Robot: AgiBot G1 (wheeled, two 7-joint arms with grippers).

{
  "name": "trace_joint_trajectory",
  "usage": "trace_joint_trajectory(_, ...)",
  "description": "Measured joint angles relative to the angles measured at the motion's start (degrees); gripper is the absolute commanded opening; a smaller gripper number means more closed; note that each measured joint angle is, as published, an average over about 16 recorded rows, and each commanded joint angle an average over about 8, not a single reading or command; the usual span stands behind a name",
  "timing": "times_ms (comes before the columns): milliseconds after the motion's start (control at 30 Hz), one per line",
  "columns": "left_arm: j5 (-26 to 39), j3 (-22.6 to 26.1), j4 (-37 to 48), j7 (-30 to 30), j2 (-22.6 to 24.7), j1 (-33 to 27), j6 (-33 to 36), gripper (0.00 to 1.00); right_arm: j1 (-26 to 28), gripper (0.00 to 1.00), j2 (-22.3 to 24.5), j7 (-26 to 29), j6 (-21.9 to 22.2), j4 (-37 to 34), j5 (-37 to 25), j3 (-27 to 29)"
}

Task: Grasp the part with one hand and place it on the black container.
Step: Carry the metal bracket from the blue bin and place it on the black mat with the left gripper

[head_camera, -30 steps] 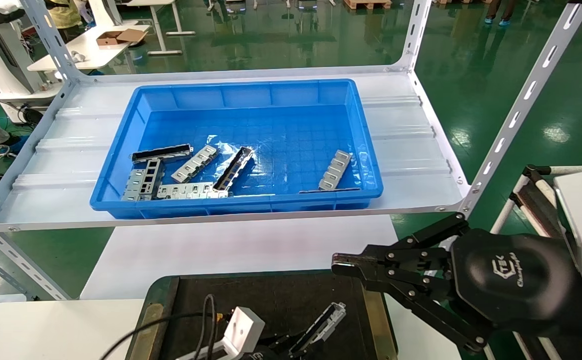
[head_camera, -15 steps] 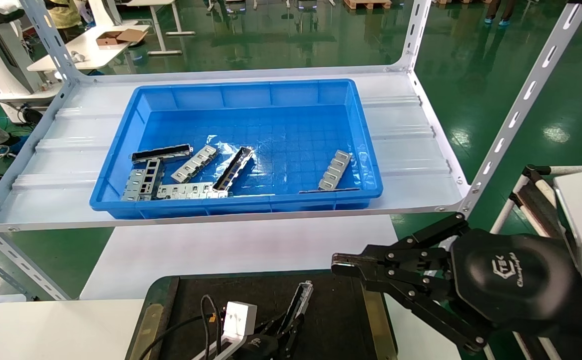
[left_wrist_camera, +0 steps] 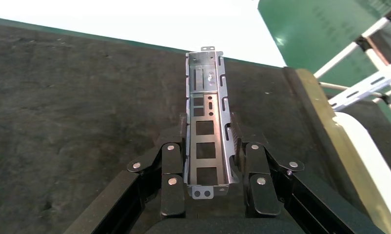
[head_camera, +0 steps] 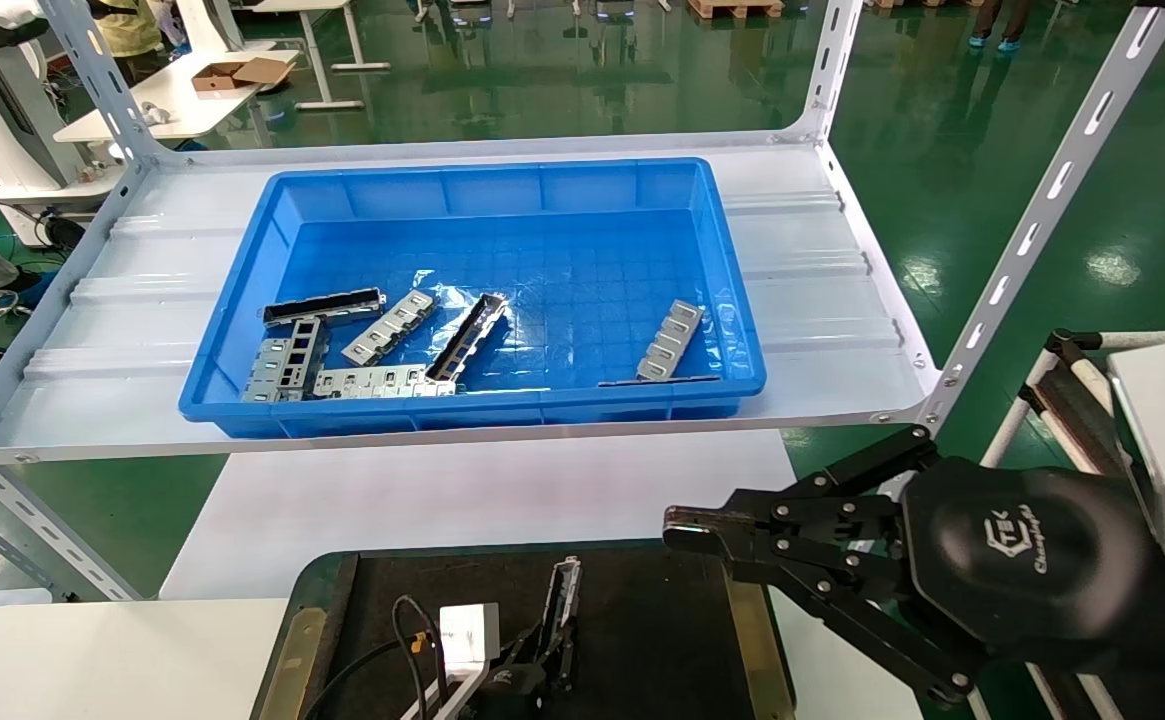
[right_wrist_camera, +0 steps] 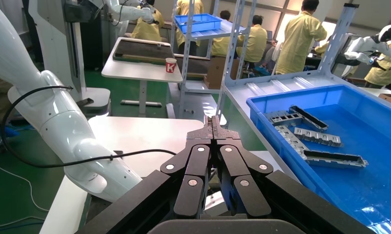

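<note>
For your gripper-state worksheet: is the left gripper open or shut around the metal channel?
Shut. In the left wrist view the left gripper presses both fingers against the metal channel's side walls, above the black container.

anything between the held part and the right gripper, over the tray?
Nothing but bare black container floor, per the head view. The left gripper clamps the part; the right gripper, fingers shut, hangs over the tray's right rim.

A factory floor: glossy green flooring [head_camera: 992, 150]; slotted steel shelving [head_camera: 1052, 200]. Yellow-coated workers [right_wrist_camera: 303, 36] stand among white robots [right_wrist_camera: 374, 46].
</note>
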Motion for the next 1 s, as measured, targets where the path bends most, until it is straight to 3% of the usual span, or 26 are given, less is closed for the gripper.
trace_joint_trajectory(433,-6.0,2.8,-0.7,3.6,1.0,-1.5,-5.3,0.00,0.0,0.00,0.0,0.0,0.0,0.0,0.0,0.0)
trace_joint_trajectory(1000,-4.1,2.8,1.1,3.6,2.6,-0.6,-6.8,0.00,0.0,0.00,0.0,0.0,0.0,0.0,0.0,0.0)
